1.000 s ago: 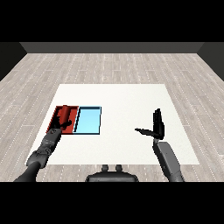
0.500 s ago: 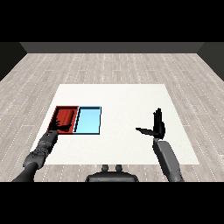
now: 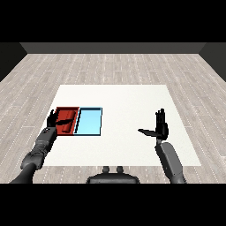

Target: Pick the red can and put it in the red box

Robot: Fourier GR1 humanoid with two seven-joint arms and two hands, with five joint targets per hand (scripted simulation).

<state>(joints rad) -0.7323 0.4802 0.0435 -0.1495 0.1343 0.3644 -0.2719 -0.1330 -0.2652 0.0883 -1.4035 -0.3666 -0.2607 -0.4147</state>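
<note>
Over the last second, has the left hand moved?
Yes. The left hand has moved to the left, from over the red tray to its left edge.

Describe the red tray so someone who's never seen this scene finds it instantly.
Look at the white table, toward its left edge, where two shallow trays lie side by side. The red tray is the outer one, nearest the left hand; its neighbour, the light blue tray, sits toward the table's middle.

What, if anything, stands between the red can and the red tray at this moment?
Nothing visible does. The red can appears to lie inside the red tray, with the open left hand at the tray's left rim, thumb reaching over it. The right hand is open, far off on the table's right side.
</note>
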